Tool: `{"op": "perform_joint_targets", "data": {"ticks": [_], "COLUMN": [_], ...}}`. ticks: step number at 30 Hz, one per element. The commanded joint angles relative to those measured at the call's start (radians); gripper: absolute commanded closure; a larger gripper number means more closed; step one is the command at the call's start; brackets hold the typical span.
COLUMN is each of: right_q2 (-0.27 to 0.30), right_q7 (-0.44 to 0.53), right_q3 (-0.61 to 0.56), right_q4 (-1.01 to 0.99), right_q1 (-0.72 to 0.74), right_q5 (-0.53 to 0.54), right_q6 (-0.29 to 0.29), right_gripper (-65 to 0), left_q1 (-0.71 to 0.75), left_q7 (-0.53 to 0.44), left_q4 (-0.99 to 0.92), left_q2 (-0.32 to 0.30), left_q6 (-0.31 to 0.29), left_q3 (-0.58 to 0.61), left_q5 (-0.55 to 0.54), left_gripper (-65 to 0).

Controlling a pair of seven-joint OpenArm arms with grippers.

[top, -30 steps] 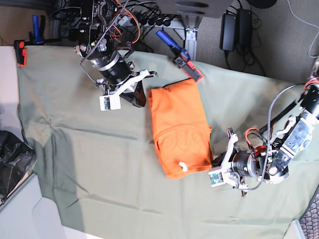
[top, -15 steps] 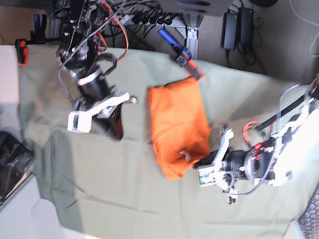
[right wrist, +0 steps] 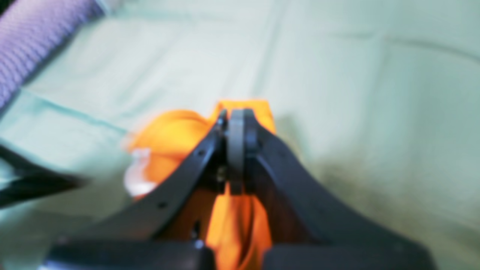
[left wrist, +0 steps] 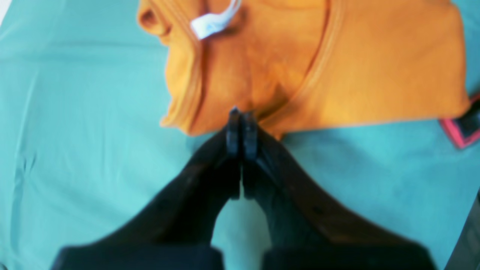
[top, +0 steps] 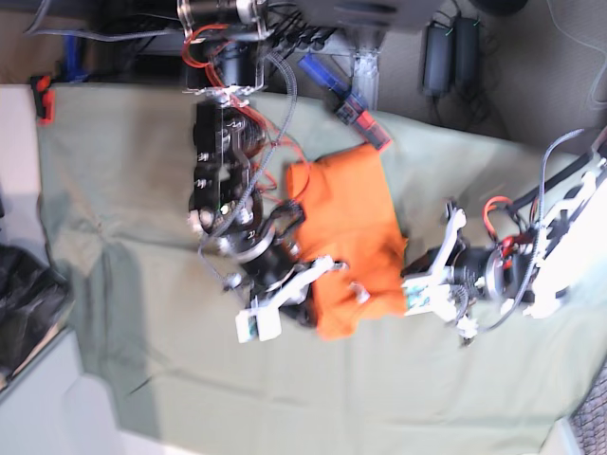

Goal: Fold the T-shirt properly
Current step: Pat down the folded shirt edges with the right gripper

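Note:
The orange T-shirt (top: 346,227) lies folded into a rough rectangle on the grey-green cloth (top: 142,190). Its white tag (top: 358,292) shows near its lower edge and in the left wrist view (left wrist: 213,20). My left gripper (left wrist: 240,114) is shut with its tips at the shirt's (left wrist: 337,67) edge, where creases run into them. In the base view it (top: 400,284) sits at the shirt's lower right. My right gripper (right wrist: 236,116) is shut and blurred, over the shirt (right wrist: 168,135). In the base view it (top: 318,270) is at the shirt's lower left edge.
A blue and red clamp (top: 346,100) holds the cloth at the back edge, close to the shirt's far corner; it shows red in the left wrist view (left wrist: 463,129). Another red clamp (top: 40,100) is at back left. A black bag (top: 28,303) lies at left.
My right arm swung from beside the shirt's upper left corner to the shirt's lower left edge. My left gripper stayed at the shirt's lower right edge.

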Motion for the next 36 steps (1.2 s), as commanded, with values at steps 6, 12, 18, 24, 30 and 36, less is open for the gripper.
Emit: {"op": "perform_joint_targets", "data": {"ticks": [6,12,18,24,30,36], "right_q2": [0.003,0.016,0.025,0.048,0.036,0.0], "right_q7": [0.074,0.123,0.105,0.023,-0.087,-0.083], "right_q3": [-0.019,-0.018,-0.018,-0.018,-0.029,-0.119], "right_q4": [-0.303,-0.372,-0.286,-0.03,0.043,0.024], "right_q1": [0.149,0.163,0.164,0.126,0.116,0.085], "right_q5": [-0.059,-0.089,-0.087,-0.075,0.144,0.084], "right_q6": [0.094,0.093,0.094,0.094,0.097,0.097], "right_gripper": [0.0,0.0,0.0,0.0,0.0,0.0], "left_q1": [0.022,0.09,0.132,0.188,0.245,0.34], "left_q7": [-0.006,-0.006,0.03,0.065,0.108,0.13], "left_q4": [0.015,0.015,0.015,0.015,0.015,0.015], "left_q2": [-0.014,-0.014,-0.014,-0.054,-0.092,-0.1], "left_q6": [0.005,0.005,-0.022,-0.035,-0.054,-0.054], "left_q3": [-0.093,-0.246,-0.36,-0.473,-0.629,-0.806], "left_q5": [-0.014,-0.056,-0.108,-0.193,-0.312,-0.411], "left_gripper": [0.0,0.0,0.0,0.0,0.0,0.0]}}
